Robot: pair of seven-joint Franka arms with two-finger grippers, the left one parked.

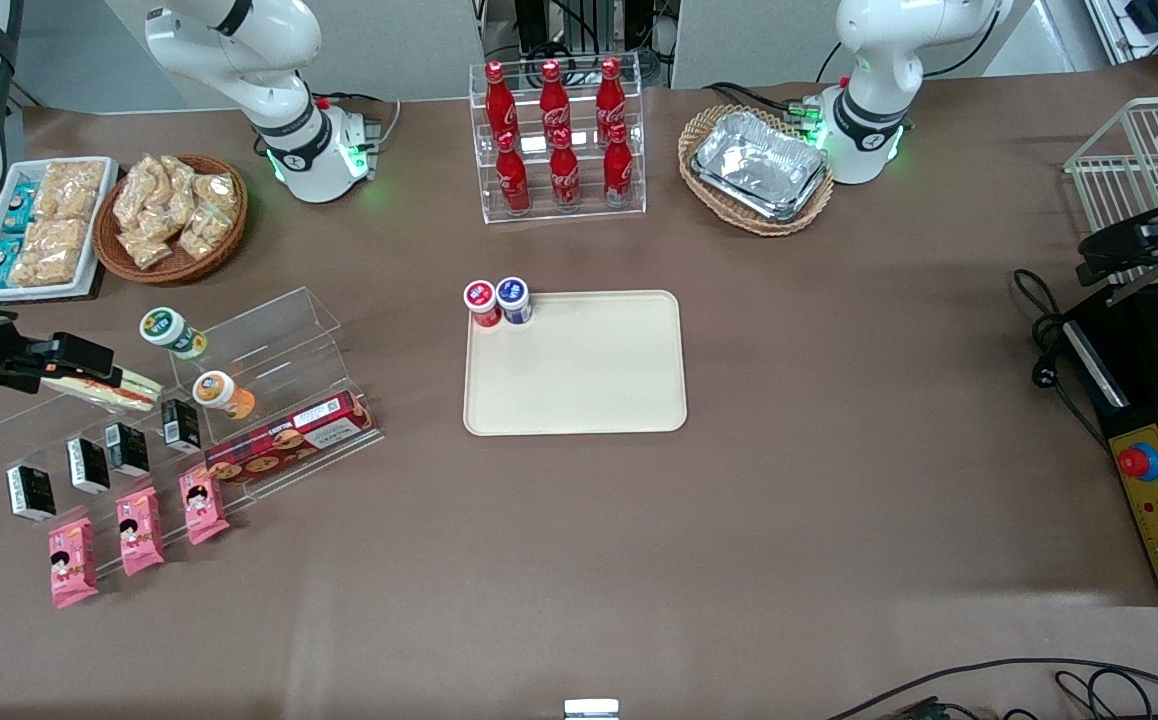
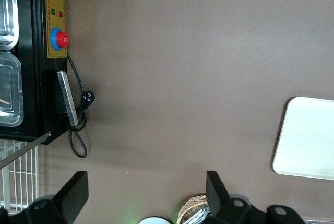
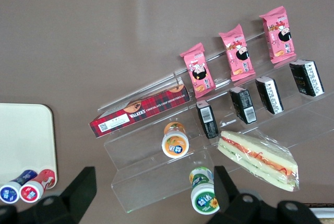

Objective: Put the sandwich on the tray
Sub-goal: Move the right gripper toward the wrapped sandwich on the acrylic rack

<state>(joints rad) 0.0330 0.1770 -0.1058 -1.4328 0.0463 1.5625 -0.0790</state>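
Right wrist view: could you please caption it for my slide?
Open hand above clear-wrapped wedge-shaped sandwich on acrylic shelf.

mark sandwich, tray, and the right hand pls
sandwich (image 3: 259, 160): right wrist view, cut edge with red filling.
tray (image 1: 589, 375): front view, bare middle of its floor.
hand (image 3: 154, 195): right wrist view, open, gap between fingertips, above the acrylic stand.

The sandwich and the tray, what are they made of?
The sandwich looks like soft white bread in shiny clear plastic wrap, which crinkles at its end. The tray seems smooth matte beige plastic, with an even rim. The gripper hovers above the sandwich, open.
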